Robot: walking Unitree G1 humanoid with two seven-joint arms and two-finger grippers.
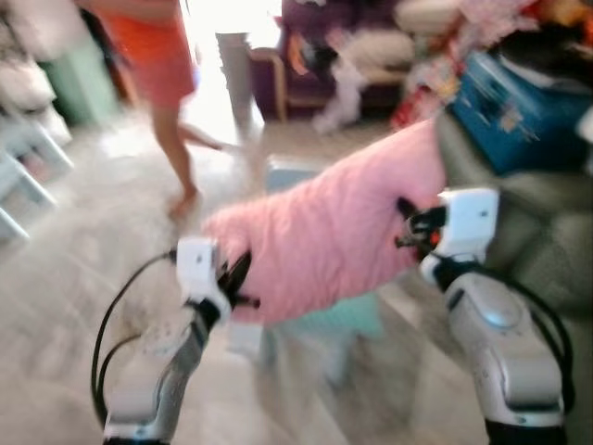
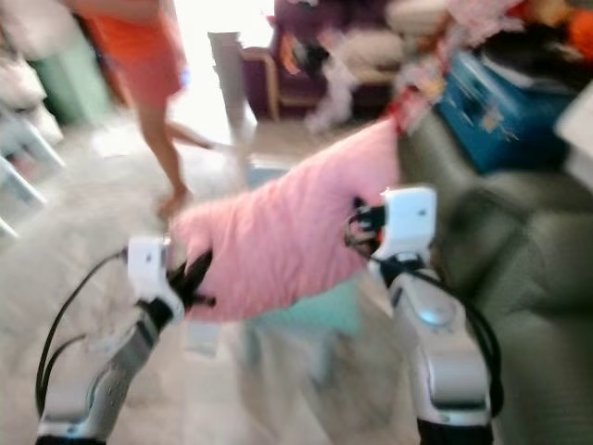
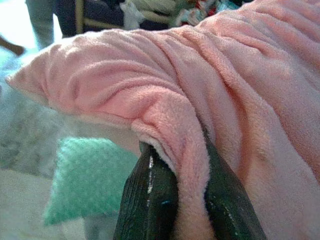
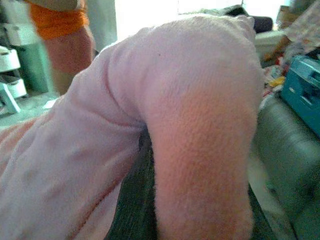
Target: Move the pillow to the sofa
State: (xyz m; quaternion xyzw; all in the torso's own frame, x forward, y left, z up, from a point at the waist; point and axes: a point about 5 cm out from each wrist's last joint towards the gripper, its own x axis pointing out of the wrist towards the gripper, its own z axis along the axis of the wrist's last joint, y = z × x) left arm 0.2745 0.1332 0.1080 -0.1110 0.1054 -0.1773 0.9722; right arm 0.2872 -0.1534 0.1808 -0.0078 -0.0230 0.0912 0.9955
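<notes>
The grey-green sofa (image 2: pixel 519 269) fills the robot's right side in the blurred head views, its arm and seat close beside the right arm, with a blue box (image 1: pixel 519 107) piled on it further back. In front of the robot, held up off the floor between both arms, is the pink pillow (image 1: pixel 338 227), slanting from low on the left to high on the right, its upper corner near the sofa's edge. The left gripper (image 1: pixel 236 278) clamps the pillow's lower edge; the left wrist view makes this plain, with a fold of pink plush pinched between the two black fingers (image 3: pixel 150 200), and it also shows a teal cushion (image 3: pixel 85 177) lying below. The right gripper (image 1: pixel 408 227) meets the pillow's upper right side; in the right wrist view the plush bulges over the fingers, which are closed on the pillow. Beyond the pillow a person (image 1: pixel 162 83) in orange stands on the pale floor (image 1: pixel 83 269), well apart from the robot, before a purple armchair (image 1: pixel 306 65).
</notes>
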